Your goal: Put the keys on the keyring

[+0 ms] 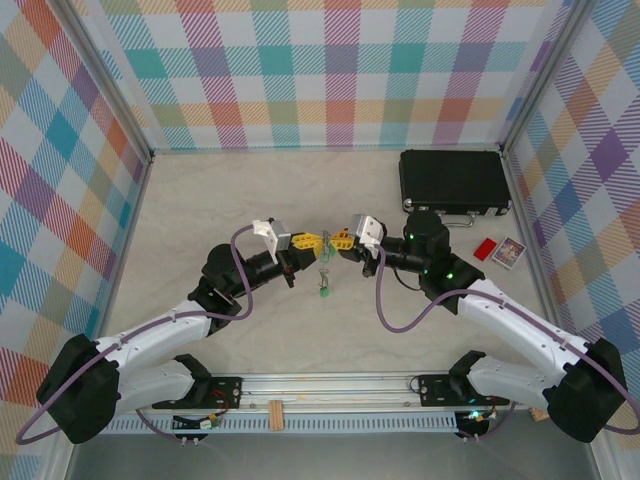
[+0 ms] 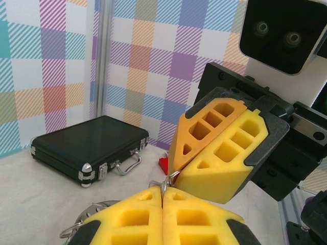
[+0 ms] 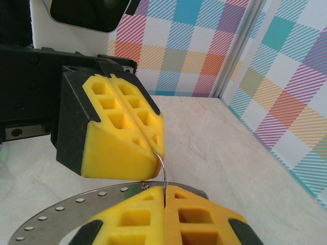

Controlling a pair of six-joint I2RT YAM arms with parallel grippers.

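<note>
Grippers meet tip to tip.
The left gripper and right gripper each pinch the thin keyring; green-tagged keys dangle below.

Black case (closed, far right), red block, small card beside it

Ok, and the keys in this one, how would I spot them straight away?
Go to the middle of the pale table, where the left pincer and right pincer meet tip to tip, both shut on a thin wire ring. The keys show just nearside of that meeting point. Their bright green tags set them apart from the black case far back on the right.
</note>
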